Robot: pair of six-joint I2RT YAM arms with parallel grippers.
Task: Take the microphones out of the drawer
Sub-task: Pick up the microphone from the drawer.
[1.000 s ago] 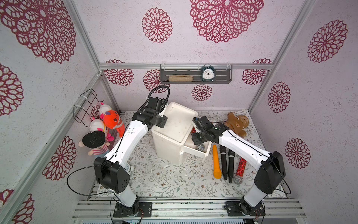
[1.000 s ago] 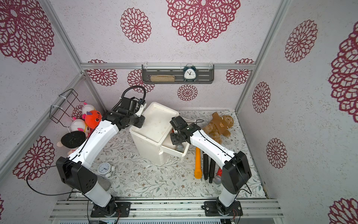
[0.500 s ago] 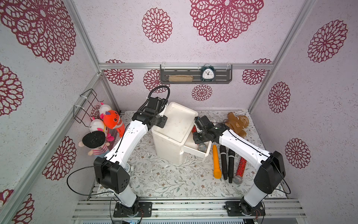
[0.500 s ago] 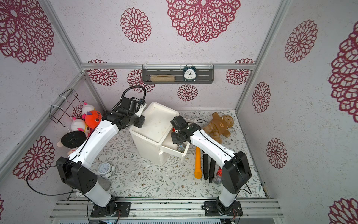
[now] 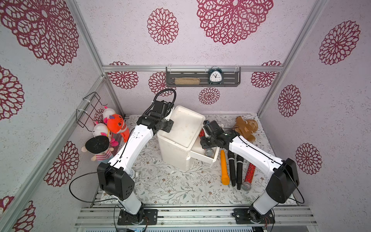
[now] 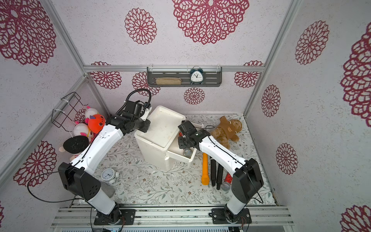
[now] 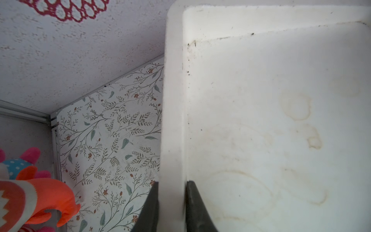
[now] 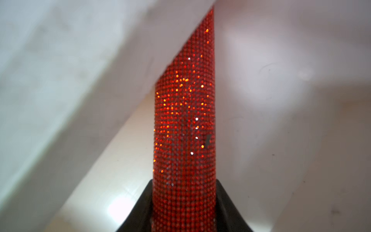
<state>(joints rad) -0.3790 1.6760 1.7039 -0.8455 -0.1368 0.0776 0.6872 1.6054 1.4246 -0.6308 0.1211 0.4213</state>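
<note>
Right claw (image 8: 183,200) grips the red microphone (image 8: 183,120) in the drawer (image 5: 200,157); left claw (image 7: 171,200) pinches the cabinet rim (image 7: 172,100).

Drawer (image 5: 201,159) open, cabinet (image 5: 180,130) top overhanging its rear. Right gripper (image 8: 183,204) fills opening, clamped round red microphone (image 8: 183,120). Beside drawer front: 4 microphones (image 5: 231,170) in row lie in way. Plush toy (image 5: 246,128) crowds back corner. Floor (image 5: 170,186) before cabinet free. Left gripper (image 7: 171,200) pinches cabinet rim (image 7: 172,100); left arm (image 5: 132,148) spans gap between cabinet and plush pile (image 5: 112,128).
</note>
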